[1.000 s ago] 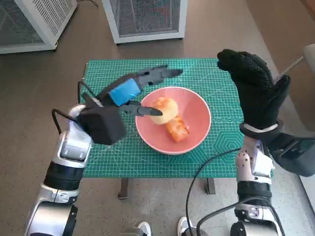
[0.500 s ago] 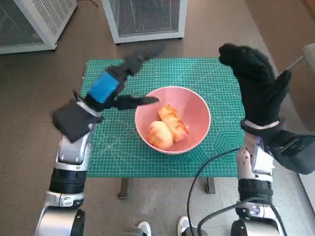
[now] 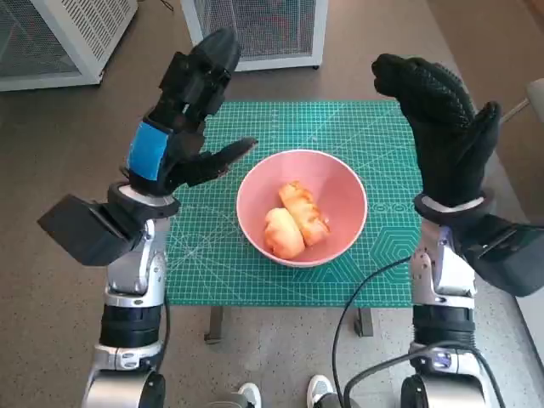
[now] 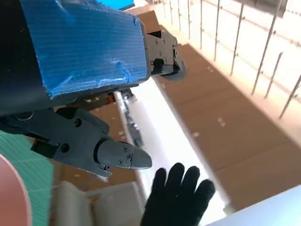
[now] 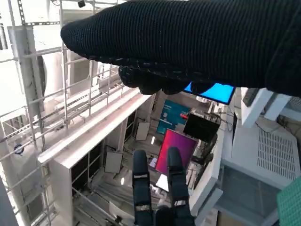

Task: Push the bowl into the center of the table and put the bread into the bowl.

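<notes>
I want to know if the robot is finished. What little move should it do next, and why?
Probably just lower both arms and rest. Both pieces of bread already lie inside the pink bowl, which sits near the middle of the green mat. The left hand and right hand are raised, holding nothing.

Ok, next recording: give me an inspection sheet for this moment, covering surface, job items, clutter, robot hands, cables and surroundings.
Surface: small table covered by a green cutting mat.
Job items: pink bowl near the mat's centre; two bread pieces lie inside it.
Clutter: nothing seen.
Robot hands: left robot hand raised beside the bowl, holding nothing; right robot hand raised, fingers apart, holding nothing.
Cables: black cable hanging below the table's front edge.
Surroundings: white perforated cabinets behind the table; shoes at the bottom.
</notes>
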Controlling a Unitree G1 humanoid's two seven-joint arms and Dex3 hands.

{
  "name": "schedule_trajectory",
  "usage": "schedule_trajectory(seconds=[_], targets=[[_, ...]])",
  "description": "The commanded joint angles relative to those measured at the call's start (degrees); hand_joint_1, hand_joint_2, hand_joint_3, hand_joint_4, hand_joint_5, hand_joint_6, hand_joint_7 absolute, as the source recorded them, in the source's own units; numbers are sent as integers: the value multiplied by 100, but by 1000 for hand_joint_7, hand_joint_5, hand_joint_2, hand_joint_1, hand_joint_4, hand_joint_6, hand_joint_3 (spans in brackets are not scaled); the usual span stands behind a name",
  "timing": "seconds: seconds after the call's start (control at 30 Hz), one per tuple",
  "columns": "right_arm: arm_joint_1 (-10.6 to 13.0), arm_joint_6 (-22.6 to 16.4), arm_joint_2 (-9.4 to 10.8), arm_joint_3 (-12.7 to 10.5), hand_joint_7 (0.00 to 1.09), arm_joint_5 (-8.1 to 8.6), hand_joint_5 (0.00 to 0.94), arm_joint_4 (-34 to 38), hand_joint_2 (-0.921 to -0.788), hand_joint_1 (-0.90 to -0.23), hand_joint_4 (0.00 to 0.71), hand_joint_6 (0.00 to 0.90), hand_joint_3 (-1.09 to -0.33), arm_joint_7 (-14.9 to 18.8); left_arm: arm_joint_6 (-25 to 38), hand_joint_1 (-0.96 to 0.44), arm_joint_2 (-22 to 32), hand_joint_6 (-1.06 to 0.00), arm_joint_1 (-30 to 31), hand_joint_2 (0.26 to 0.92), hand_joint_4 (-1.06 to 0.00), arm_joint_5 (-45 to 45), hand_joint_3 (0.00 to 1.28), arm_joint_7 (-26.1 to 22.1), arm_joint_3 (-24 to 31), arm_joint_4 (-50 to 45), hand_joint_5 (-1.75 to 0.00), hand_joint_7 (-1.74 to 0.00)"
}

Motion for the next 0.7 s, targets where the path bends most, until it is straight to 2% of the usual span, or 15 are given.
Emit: schedule_trajectory(seconds=[0.03, 0.57, 0.7], targets=[[-15, 116, -96, 61, 581, -119, 0, -41, -921, -571, 249, 17, -667, -74, -16, -494, -62, 1, 84, 921, -141, -72, 244, 49, 2, -167, -12, -550], [-84, 154, -181, 91, 593, -110, 0, 4, -921, -579, 249, 12, -672, -44, 178, -528, -88, 1, 104, 921, -170, -2, 278, 111, -101, -389, -26, -621], [-97, 115, -195, 89, 595, -159, 0, 43, -921, -579, 249, 11, -672, -70, 196, -527, -101, 1, 97, 921, -174, 36, 280, 147, -124, -403, -28, -631]])
